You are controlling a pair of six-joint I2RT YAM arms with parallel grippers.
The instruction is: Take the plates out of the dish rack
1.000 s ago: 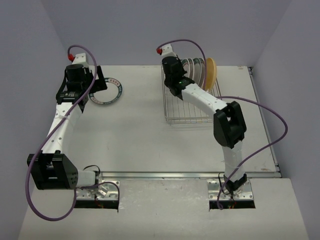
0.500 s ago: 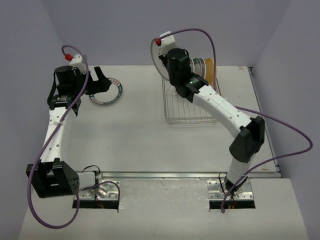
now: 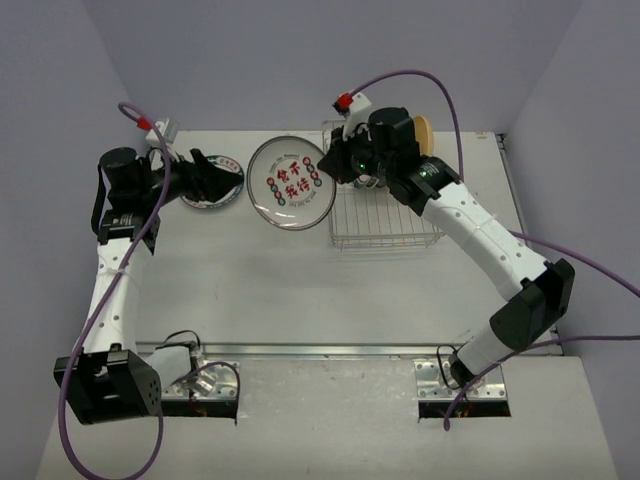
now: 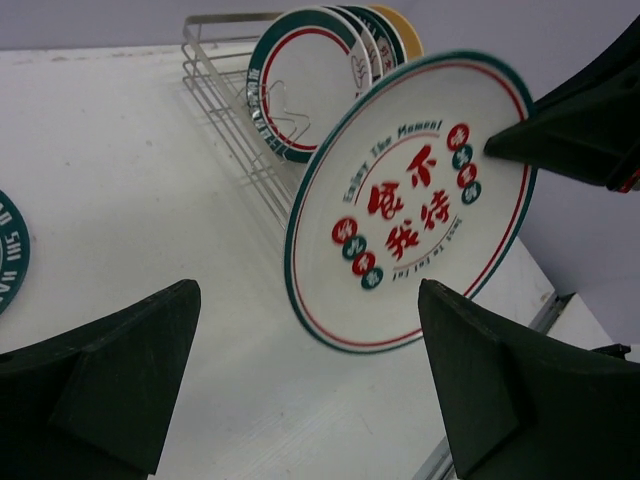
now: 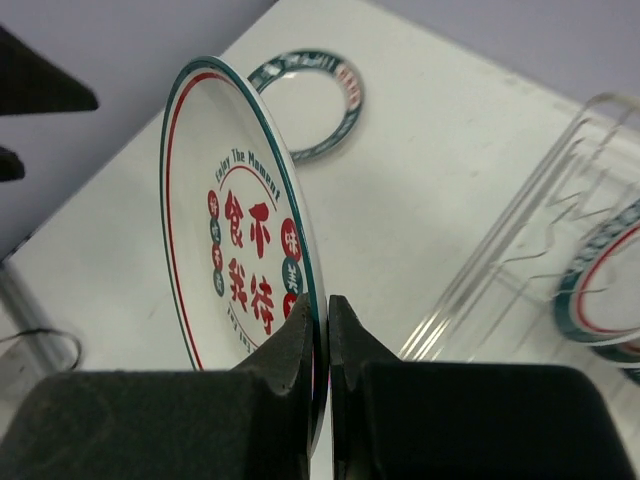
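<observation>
Lifting a plate out of the dish rack (image 3: 385, 228)

The right hand (image 5: 325, 300) is clenched on the rim of the plate with red letters (image 3: 291, 183). It holds the plate up on its edge, just left of the dish rack. More plates (image 4: 300, 95) stand at the far end of the dish rack. The left hand (image 4: 307, 295) is spread wide and empty, further left of the dish rack, facing the held plate. A flat plate (image 3: 212, 188) lies on the surface (image 3: 300, 290) beside it. Next, I think, the left hand must close on the free rim before the right hand lets go.
</observation>
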